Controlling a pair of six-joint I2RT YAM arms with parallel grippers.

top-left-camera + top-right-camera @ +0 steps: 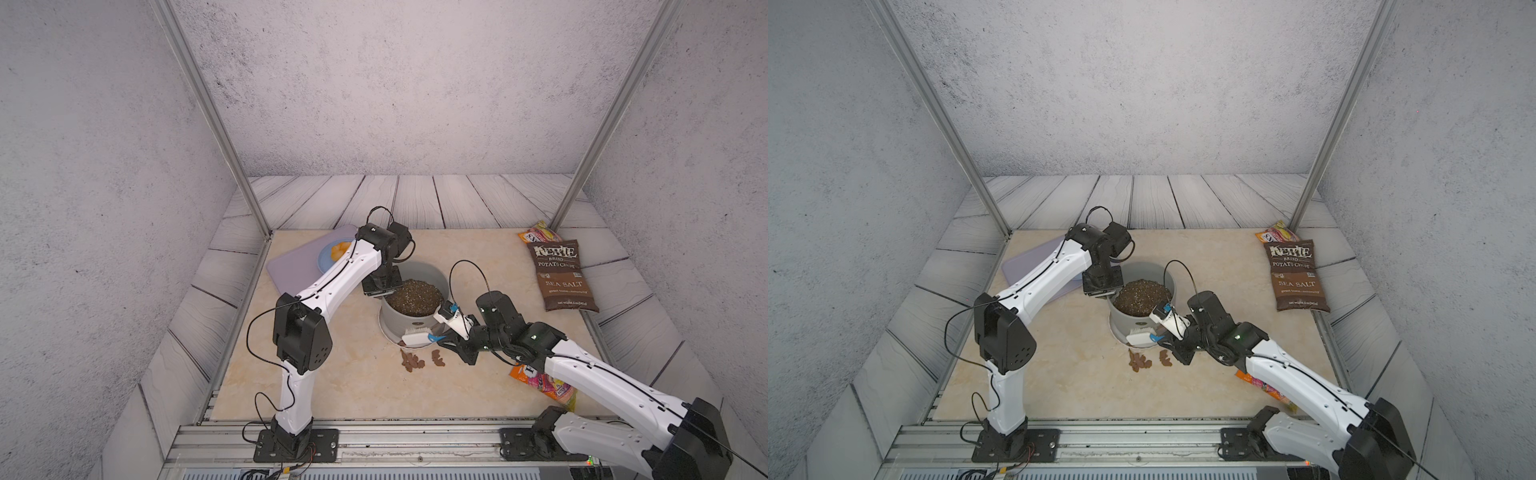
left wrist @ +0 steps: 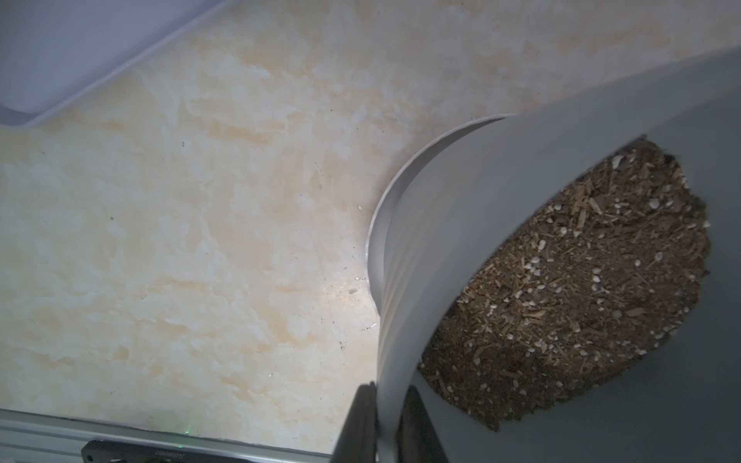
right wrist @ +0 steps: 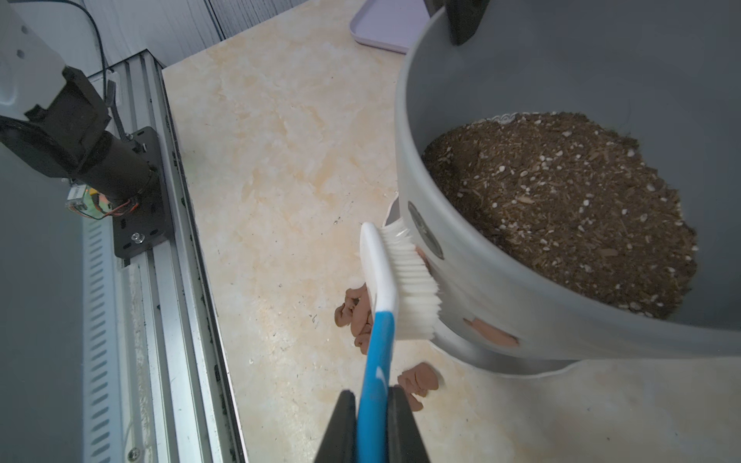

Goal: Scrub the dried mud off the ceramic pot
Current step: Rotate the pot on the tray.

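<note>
We see the right pincer [image 3: 371,405] clamped on the brush [image 3: 405,280] handle, bristles against the pot [image 3: 501,296]. The left pincer [image 2: 388,397] pinches its rim, and brown mud [image 3: 495,334] smears its wall.

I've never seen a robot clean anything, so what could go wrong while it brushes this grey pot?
The left hand pinches only the thin rim of the grey ceramic pot; hard strokes might tip it and spill the dark speckled soil. The blue-handled white brush could twist in the narrow grip of the right hand.
</note>
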